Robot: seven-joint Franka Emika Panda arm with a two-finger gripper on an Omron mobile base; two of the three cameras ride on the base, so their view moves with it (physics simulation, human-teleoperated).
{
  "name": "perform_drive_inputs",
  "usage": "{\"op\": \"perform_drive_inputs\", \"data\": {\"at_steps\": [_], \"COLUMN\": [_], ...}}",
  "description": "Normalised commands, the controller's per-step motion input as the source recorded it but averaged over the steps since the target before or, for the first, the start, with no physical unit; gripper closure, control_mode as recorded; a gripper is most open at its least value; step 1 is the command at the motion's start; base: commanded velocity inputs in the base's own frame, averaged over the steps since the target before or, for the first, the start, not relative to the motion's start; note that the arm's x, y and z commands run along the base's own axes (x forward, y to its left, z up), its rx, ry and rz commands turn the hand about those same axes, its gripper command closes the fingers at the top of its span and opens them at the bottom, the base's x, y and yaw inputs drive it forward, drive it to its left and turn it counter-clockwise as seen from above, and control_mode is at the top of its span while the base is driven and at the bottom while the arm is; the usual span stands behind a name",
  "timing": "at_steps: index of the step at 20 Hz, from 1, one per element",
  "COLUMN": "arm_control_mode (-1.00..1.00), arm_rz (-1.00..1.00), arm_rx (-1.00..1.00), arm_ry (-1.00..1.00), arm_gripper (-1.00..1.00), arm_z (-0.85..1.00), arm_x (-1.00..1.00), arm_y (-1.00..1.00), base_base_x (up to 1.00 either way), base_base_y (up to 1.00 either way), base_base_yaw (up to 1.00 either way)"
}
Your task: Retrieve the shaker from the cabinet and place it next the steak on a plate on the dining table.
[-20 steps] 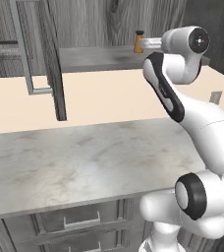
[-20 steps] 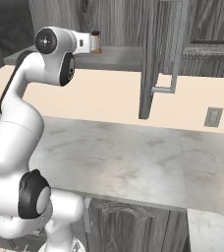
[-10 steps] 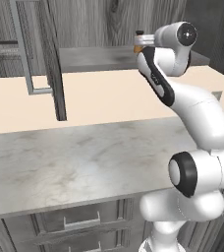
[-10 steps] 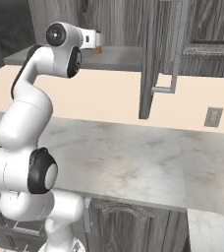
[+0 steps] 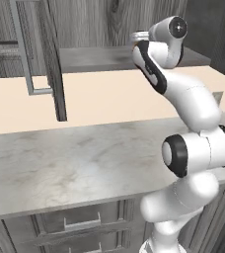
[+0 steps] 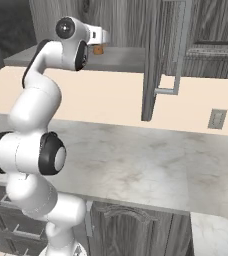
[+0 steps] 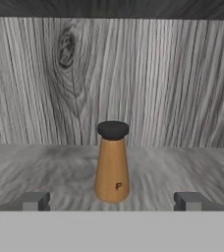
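The shaker (image 7: 112, 162), orange-brown with a dark cap, stands upright on the cabinet's grey shelf (image 7: 182, 167) in front of the wood-grain back wall. My gripper (image 7: 111, 202) is open, level with the shaker's upper part. One fingertip (image 7: 35, 201) is left of it and one to the right, both well clear of it. From the right base view the shaker (image 6: 98, 50) peeks out just below the hand (image 6: 100, 36) set back from the shelf's (image 6: 126, 59) front edge. In the left base view the hand (image 5: 140, 35) covers it. Steak, plate and dining table are out of view.
The cabinet door (image 5: 51, 69) stands open to the left of the shelf (image 5: 99, 57), with its silver bar handle (image 5: 21, 49) sticking out. A marbled counter (image 5: 60, 163) runs below against the beige wall, over dark base drawers (image 5: 80, 225). A wall outlet (image 6: 216, 119) sits at right.
The arm has straightened upward and carried the hand forward to the shelf, so the shaker now sits ahead of the open fingers. The shaker has not moved.
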Motion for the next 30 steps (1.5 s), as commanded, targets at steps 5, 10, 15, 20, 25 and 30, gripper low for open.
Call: {"op": "perform_drive_inputs", "data": {"at_steps": [5,10,15,20,25,30], "arm_control_mode": [-1.00,-1.00,-1.00,-1.00,-1.00,-1.00], "arm_rz": [0.00,0.00,0.00,0.00,0.00,0.00], "arm_rx": [0.00,0.00,0.00,0.00,0.00,0.00], "arm_ry": [0.03,0.02,0.00,0.00,0.00,-0.01], "arm_gripper": [-1.00,-1.00,-1.00,-1.00,1.00,1.00], "arm_z": [0.00,0.00,0.00,0.00,-0.05,-0.03], "arm_x": [0.52,0.49,0.38,0.37,0.34,0.10], "arm_y": [0.00,0.00,0.00,0.00,0.00,0.00], "base_base_x": [0.00,0.00,0.00,0.00,0.00,0.00], "base_base_y": [0.00,0.00,0.00,0.00,0.00,0.00], "base_base_yaw": [0.00,0.00,0.00,0.00,0.00,0.00]}}
